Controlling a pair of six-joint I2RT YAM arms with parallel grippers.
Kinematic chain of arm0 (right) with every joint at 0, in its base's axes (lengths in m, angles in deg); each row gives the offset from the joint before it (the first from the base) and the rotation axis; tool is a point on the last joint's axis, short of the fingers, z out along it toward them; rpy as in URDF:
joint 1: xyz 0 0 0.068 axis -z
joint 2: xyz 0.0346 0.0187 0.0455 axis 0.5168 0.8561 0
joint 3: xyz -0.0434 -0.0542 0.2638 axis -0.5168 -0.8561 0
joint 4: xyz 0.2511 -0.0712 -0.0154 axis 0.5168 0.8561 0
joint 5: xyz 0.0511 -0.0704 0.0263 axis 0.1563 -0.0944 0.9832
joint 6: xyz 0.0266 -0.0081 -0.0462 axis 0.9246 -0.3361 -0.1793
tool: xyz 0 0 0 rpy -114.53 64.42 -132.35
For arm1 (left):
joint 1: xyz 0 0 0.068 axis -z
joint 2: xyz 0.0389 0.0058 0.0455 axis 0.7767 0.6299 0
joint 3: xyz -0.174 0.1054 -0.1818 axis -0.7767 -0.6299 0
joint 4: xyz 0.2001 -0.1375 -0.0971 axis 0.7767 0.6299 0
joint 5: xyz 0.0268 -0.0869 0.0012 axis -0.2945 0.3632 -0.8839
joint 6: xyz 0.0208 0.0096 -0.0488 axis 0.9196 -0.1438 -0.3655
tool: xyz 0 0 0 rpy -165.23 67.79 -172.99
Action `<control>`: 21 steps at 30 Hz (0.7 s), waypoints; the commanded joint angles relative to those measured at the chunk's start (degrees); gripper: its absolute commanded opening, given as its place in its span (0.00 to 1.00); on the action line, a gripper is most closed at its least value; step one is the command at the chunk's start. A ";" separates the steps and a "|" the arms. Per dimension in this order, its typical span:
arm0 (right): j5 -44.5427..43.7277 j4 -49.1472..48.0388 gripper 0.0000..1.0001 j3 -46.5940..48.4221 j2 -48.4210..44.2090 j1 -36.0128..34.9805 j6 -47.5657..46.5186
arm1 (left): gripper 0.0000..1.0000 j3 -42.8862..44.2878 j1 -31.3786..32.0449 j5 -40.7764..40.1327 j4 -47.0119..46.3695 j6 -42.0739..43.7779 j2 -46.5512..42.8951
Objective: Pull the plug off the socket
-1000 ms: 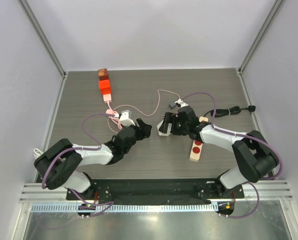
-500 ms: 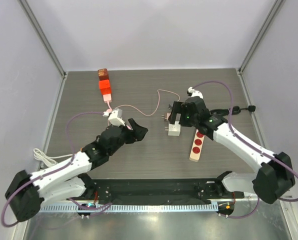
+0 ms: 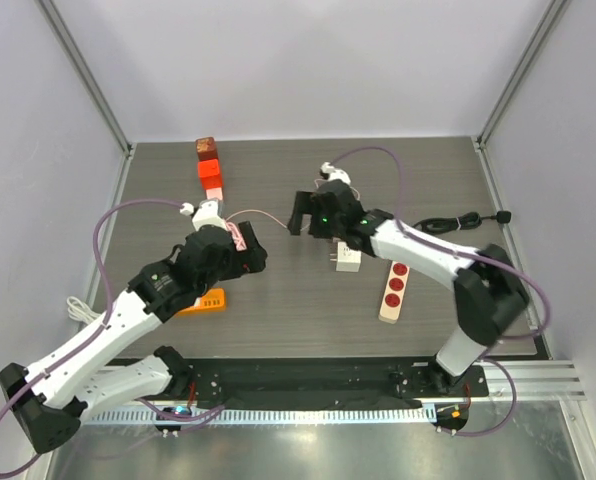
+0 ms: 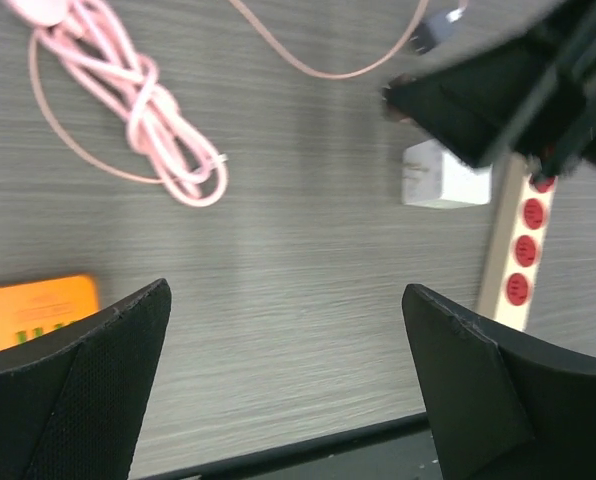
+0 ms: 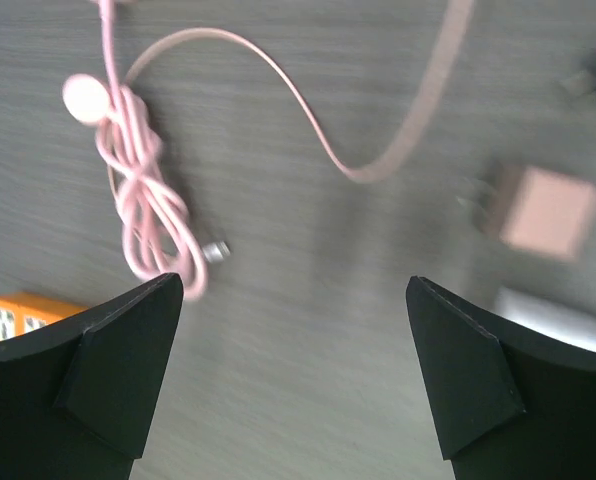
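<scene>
Overhead, plug: a white plug (image 3: 347, 258) lies loose on the grey tabletop (image 3: 298, 322), out of its socket, just beside the far end of a beige power strip (image 3: 394, 287) with red outlets.
Overhead, right gripper: the right gripper (image 3: 308, 215) hangs above the tabletop near the plug, not touching it and carrying nothing.
Overhead, left gripper: the left gripper (image 3: 255, 250) is poised left of centre, close to a thin pink cable (image 3: 268, 216).
Overhead, surroundings: an orange socket block (image 3: 204, 300) lies beside the left arm, a red block (image 3: 209, 170) sits toward the back, and a black cable (image 3: 465, 221) trails at the right.
Left wrist, gripper: jaws spread wide, only bare tabletop between them.
Left wrist, plug: the plug (image 4: 444, 178) rests just beside the power strip (image 4: 523, 255); the pink cable (image 4: 148, 130) is coiled at upper left.
Right wrist, gripper: jaws wide apart and empty.
Right wrist, plug: the plug (image 5: 548, 212) shows blurred at the right, prongs free; the pink cable (image 5: 138, 215) is coiled at the left.
</scene>
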 commanded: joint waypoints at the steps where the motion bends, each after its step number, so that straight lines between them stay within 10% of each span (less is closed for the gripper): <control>1: -0.44 -10.81 1.00 10.67 8.33 -0.90 -1.50 | 0.99 3.40 -3.73 0.77 5.97 3.10 2.10; 11: 2.45 -36.21 0.94 23.17 29.78 -0.99 -1.23 | 0.99 9.73 -24.83 6.92 -1.11 10.74 15.81; 21: 13.16 -33.40 0.82 40.57 44.91 1.65 5.54 | 0.98 24.49 -33.28 7.80 -5.80 16.27 37.16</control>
